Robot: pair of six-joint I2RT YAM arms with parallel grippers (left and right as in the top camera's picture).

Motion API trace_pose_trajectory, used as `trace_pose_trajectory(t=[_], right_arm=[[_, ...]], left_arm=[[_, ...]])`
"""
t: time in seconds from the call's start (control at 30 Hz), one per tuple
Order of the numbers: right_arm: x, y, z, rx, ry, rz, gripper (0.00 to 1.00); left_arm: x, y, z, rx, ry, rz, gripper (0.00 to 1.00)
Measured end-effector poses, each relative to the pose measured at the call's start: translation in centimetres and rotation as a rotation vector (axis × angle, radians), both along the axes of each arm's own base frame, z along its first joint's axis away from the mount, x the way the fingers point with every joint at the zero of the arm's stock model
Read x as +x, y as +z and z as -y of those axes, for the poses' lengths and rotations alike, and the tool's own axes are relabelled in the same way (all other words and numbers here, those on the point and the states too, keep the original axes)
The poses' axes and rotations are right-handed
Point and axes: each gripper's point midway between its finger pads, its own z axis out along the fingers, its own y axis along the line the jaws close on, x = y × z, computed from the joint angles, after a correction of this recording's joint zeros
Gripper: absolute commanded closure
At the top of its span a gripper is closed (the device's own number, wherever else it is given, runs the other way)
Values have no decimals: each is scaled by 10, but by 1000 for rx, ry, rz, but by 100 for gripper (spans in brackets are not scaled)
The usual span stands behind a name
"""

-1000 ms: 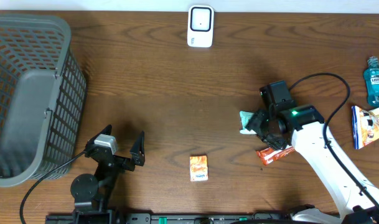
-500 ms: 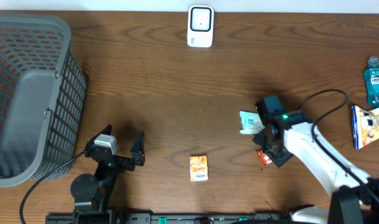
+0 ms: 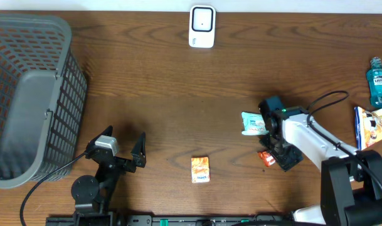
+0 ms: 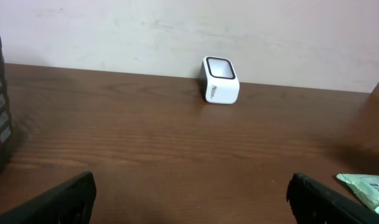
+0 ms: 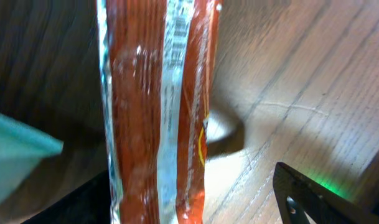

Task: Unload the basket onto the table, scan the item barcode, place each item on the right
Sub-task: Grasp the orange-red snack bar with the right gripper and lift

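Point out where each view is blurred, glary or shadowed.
Right wrist: the red packet fills the frame too close, soft, with white glare streaks on its film, a dark shadow beside it, and a green glow on the table. Left wrist: scanner sharp, the left gripper fingers dark and blurred at the bottom corners. Overhead: evenly lit, sharp, no strong glare.

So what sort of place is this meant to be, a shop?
Probably a mock shop checkout on a wooden table: a white barcode scanner at the far edge, a grey basket on the left, and packaged goods such as a blue mouthwash bottle.
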Motion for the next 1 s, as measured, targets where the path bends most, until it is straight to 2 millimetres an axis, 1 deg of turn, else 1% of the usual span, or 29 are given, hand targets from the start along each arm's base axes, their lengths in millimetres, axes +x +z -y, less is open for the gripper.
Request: trace_pose_trajectory(t=[0.03,0.1,0.13,0.17,0.23,0.33,0.43,0.53,0.6,0.7,0.77,0.87,0.97,1.0], right_arm=[[1,-1,2,-8,-9,-8,26],[3,-2,4,-21,-18,-22,35],[5,-4,6,-36,-19,-29,46],[7,-5,7,-46,-21,-34,62],[11,-9,10,-79,-38,-34,99],[11,-16,22,-161,-45,-63,99],[-1,-18,45,-312,-8,-144,99],[-9,-18,61,-421,39,-196,99],[-12,-18,65,-448,60,-213,99],[-11,-15,64,-432,87,-236,99],[-12,-13,61,-387,72,-250,99],[-15,-10,40,-236,36,-238,99],[0,-5,9,-57,41,-130,99],[7,0,-3,1,54,-85,99]], left_arm=[[0,0,0,0,0,0,2],[0,0,0,0,0,0,2],[0,0,0,0,0,0,2],[0,0,0,0,0,0,2],[0,0,0,0,0,0,2],[0,0,0,0,0,0,2],[0,0,0,0,0,0,2],[0,0,0,0,0,0,2],[0,0,0,0,0,0,2],[0,0,0,0,0,0,2],[0,0,0,0,0,0,2],[0,0,0,0,0,0,2],[0,0,0,0,0,0,2],[0,0,0,0,0,0,2]])
